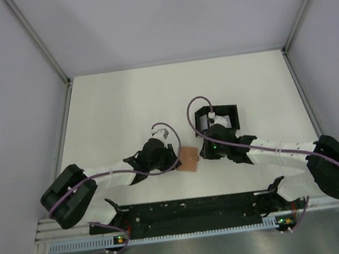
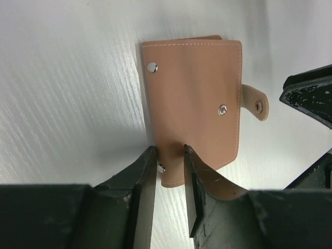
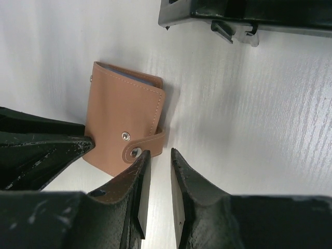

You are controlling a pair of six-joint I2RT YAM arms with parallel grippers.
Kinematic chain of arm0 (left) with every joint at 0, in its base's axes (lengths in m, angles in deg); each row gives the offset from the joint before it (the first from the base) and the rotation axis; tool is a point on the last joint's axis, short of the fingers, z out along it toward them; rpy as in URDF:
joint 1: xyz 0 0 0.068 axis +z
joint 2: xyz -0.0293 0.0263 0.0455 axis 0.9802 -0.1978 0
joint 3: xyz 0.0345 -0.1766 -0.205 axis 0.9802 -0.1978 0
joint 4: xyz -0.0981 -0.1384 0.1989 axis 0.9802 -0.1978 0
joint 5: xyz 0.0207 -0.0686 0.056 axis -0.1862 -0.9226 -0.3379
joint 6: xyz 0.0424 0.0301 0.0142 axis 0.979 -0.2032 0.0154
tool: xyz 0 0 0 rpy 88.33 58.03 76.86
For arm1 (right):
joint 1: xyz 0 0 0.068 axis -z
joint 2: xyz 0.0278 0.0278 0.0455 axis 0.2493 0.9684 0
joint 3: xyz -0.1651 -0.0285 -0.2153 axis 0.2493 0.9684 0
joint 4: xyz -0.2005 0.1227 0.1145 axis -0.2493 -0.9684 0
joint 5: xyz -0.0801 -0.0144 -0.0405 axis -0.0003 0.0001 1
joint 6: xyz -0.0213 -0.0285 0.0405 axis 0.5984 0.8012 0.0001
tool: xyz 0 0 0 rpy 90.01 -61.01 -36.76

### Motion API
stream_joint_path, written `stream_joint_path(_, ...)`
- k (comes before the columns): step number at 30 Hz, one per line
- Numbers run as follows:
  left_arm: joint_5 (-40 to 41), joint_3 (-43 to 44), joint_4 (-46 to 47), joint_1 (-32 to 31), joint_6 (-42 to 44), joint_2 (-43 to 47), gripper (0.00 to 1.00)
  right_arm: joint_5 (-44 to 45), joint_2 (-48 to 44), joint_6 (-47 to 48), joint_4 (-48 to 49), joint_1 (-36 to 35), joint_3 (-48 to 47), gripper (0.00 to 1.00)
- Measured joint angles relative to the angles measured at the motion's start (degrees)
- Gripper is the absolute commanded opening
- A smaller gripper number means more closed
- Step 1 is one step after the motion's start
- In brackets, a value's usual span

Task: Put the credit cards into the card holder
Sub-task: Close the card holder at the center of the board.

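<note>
The left gripper [image 2: 168,151], barely parted, is set astride the near corner of the card holder [image 2: 194,98], which is laid between both arms; a grip cannot be confirmed. The right gripper [image 3: 158,153], parted and empty, is poised at the strap [image 3: 150,142].

card holder [image 1: 188,159] on table [image 1: 124,108], tray [image 1: 232,108] behind it to the right

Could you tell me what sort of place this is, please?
Probably a lab robot test cell: a white table walled by plain pale panels, a left arm and right arm bolted at its near edge, a card holder and black tray on it.
</note>
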Motion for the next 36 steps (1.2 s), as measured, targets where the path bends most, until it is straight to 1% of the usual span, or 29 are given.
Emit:
stream_joint_path(3,0.5,1.07,-1.49,-0.02,1.14,0.24,0.26,-0.07,0.0,0.02,0.04,0.0,0.0,0.22)
stream_joint_path(8,1.49,3.63,-3.52,-0.04,2.67,1.97,0.16,-0.09,0.0,0.02,0.11,0.02,0.0,0.22)
stream_joint_path(15,0.81,5.81,-2.95,-0.09,3.54,1.09,0.03,-0.22,0.11,0.46,0.13,0.04,0.0,0.22)
stream_joint_path(20,-0.55,5.9,-2.05,-0.55,3.23,-2.54,0.02,-0.63,0.46,0.61,0.22,0.26,0.02,0.22)
stream_joint_path(25,-1.75,5.2,1.62,-0.79,2.19,-5.14,0.0,-1.2,0.76,0.63,0.94,0.39,0.0,0.21)
stream_joint_path(29,-1.97,4.35,3.89,-0.83,1.27,-5.33,0.0,-1.57,1.33,0.63,1.11,0.39,0.02,0.21)
stream_joint_path(36,-2.23,4.04,4.96,-1.44,1.01,-5.35,0.0,-2.12,1.53,0.63,1.44,0.42,0.02,0.21)
